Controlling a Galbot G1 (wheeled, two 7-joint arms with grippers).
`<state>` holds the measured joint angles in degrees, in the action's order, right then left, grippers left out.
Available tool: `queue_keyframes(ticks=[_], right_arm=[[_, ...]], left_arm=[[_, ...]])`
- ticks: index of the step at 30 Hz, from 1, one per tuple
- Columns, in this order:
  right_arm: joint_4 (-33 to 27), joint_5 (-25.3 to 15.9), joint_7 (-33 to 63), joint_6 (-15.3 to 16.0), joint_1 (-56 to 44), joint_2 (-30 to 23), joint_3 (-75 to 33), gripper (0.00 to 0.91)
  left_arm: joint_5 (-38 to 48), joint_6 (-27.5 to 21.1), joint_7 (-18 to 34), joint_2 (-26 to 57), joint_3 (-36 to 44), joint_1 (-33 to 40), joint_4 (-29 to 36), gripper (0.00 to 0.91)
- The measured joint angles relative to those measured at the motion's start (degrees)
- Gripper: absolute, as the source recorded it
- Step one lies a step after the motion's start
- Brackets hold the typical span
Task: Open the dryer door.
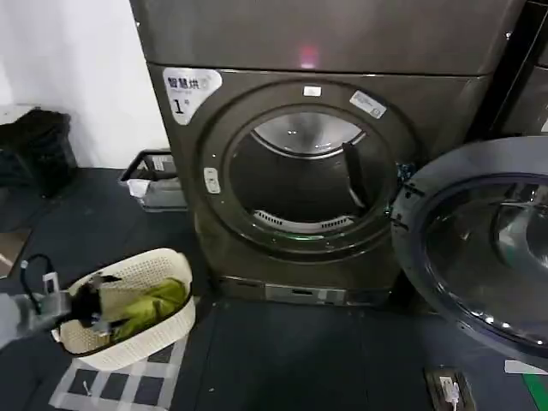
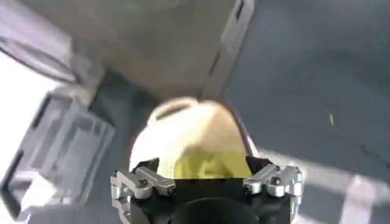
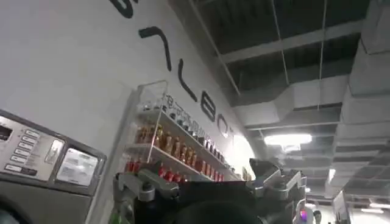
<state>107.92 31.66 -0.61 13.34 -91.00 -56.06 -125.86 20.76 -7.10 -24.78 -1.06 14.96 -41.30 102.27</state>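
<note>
Dryer door already swung open, arms clear of it.
Left gripper (image 1: 86,310) hangs over laundry basket (image 1: 158,330), jaws spread, holding nothing; dryer (image 1: 257,171) drum exposed; dryer door (image 1: 479,248) hangs wide at right; right gripper (image 3: 210,192) points up at shelves (image 3: 177,143), jaws spread. Risk: an arm sweep bumps the door shut.
</note>
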Motion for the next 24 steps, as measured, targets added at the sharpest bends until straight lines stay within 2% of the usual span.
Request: queue_keyframes(ticks=[6, 8, 24], right_arm=[[-0.4, 0.1, -0.3, -0.2, -0.3, 0.1, 0.1, 0.907], [-0.4, 0.1, -0.4, -0.2, -0.2, 0.2, 0.2, 0.907], [0.2, 0.1, -0.9, -0.3, -0.5, 0.1, -0.1, 0.907]], left_arm=[[-2.4, -2.7, -0.7, 0.3, -0.7, -0.1, -2.6, 0.907], [-3.3, -3.8, -2.6, 0.1, -1.3, -0.3, -3.6, 0.907], [-2.7, -2.4, -3.7, -1.3, -2.7, -0.5, -5.5, 0.907]])
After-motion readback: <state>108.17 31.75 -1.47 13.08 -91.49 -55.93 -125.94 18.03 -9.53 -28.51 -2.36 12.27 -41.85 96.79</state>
